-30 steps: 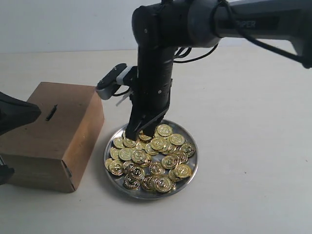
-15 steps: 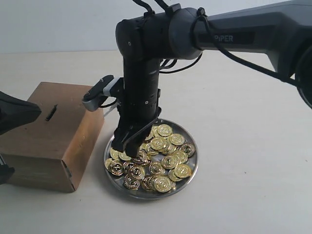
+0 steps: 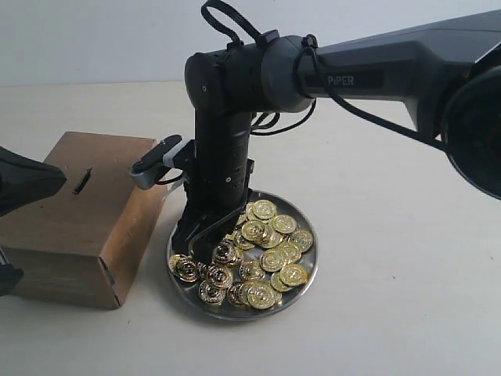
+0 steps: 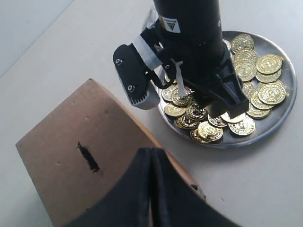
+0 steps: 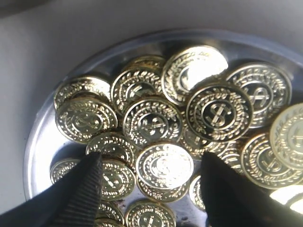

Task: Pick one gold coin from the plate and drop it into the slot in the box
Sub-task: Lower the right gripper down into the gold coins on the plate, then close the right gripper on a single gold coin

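At the left side of the plate (image 3: 311, 270), on the heap of gold coins (image 3: 262, 258), one coin (image 5: 164, 165) lies flat between the fingers (image 5: 83, 194) of the right gripper (image 3: 190, 241), whose jaws stand apart and hold nothing yet. So the pick is only lined up: closing on a coin, lifting it, carrying it left and dropping it all remain to be done. Just beside the plate, on its left, stands the box (image 3: 74, 235), its slot (image 3: 82, 181) uncovered on the top face. Over the box's near left part hangs the left gripper (image 4: 151, 189), its fingers pressed together on nothing. Whether the right fingertips touch the coins is hard to tell: the right arm (image 3: 235, 149) hides them from outside, and the wrist picture shows them only blurred.
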Robot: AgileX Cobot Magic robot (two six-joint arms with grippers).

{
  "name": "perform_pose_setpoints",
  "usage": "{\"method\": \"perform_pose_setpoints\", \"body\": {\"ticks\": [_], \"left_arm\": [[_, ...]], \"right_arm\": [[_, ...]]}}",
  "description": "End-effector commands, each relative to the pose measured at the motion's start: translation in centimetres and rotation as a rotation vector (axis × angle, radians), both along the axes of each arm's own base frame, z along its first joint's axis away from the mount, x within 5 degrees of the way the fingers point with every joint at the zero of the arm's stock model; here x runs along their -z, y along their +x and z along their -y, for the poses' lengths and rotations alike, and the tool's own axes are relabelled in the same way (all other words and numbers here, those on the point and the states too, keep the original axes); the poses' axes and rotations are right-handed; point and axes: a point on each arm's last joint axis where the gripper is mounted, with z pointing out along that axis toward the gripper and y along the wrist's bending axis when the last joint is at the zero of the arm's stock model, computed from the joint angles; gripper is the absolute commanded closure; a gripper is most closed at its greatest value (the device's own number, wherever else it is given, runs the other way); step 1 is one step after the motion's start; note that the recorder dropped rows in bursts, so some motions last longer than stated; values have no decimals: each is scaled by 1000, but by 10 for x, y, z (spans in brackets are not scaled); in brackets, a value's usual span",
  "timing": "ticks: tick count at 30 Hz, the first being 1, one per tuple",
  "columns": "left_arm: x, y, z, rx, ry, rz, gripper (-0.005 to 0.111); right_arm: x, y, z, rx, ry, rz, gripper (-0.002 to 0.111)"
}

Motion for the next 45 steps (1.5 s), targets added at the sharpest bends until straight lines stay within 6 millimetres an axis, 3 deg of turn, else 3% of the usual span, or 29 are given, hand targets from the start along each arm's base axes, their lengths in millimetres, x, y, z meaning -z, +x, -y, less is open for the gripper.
{"method": "perform_pose_setpoints", "body": {"ticks": [1, 6, 26, 35, 45], "left_arm": [[-2, 1, 2, -1, -16, 7, 107], [-2, 1, 2, -1, -16, 7, 107], [-2, 1, 2, -1, -16, 7, 107], [-2, 1, 2, -1, -16, 7, 107], [-2, 1, 2, -1, -17, 6, 107]], "right_arm": [[-1, 3, -2, 12, 11, 25, 51], [13, 5, 0, 18, -32, 22, 51], [14, 3, 5, 78, -101, 2, 54], [29, -2, 0, 108, -165, 30, 56], [29, -5, -1, 136, -196, 33, 56]]}}
